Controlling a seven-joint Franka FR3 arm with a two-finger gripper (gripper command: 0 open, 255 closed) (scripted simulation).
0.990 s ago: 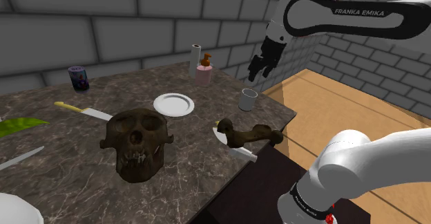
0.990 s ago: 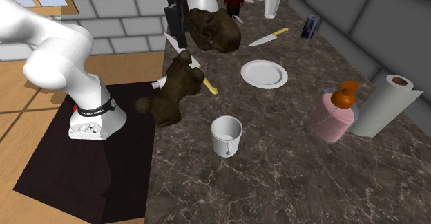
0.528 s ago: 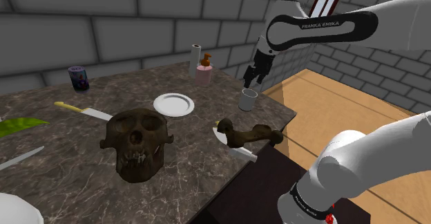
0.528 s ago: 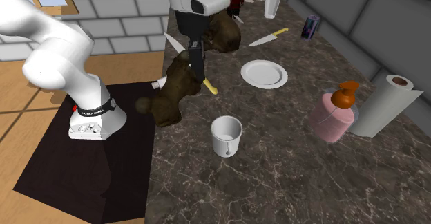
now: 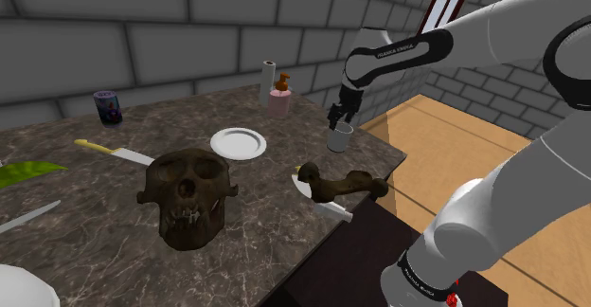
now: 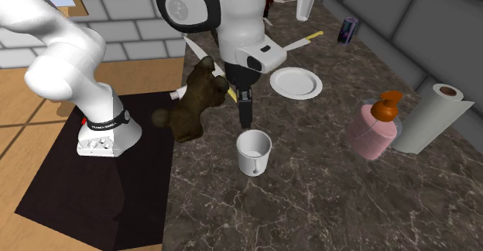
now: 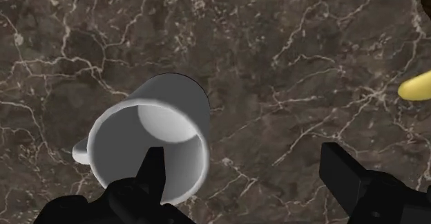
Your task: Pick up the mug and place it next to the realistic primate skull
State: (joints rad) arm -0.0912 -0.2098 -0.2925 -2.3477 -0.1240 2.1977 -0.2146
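Dropped lower than before, my spread pincer [image 6: 245, 122] hangs just above the mug [image 6: 254, 155], over its upper-left rim in the second exterior view.

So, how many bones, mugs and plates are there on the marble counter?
Bones: 2, the dark brown primate skull and the brown long bone
Mugs: 1, the plain white mug
Plates: 1, the round white plate
Total: 4
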